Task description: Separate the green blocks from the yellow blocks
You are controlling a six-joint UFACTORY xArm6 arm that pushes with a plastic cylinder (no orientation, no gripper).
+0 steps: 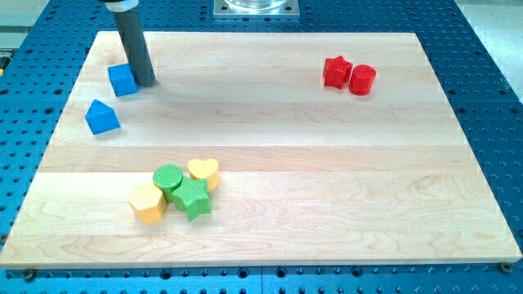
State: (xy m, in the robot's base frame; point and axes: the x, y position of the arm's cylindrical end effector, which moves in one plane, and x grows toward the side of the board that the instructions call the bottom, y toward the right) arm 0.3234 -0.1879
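Note:
A green round block (168, 179) and a green star block (194, 198) sit together at the view's lower left of the wooden board. A yellow heart block (203, 171) touches them on the right. A yellow hexagonal block (147, 203) touches them on the lower left. The four form one tight cluster. My tip (146, 82) is far from them at the view's upper left, just right of a blue cube (122, 80).
A blue house-shaped block (101, 117) lies below the blue cube near the board's left edge. A red star block (335, 72) and a red round block (362, 79) sit together at the view's upper right. The board (327, 180) lies on a blue perforated table.

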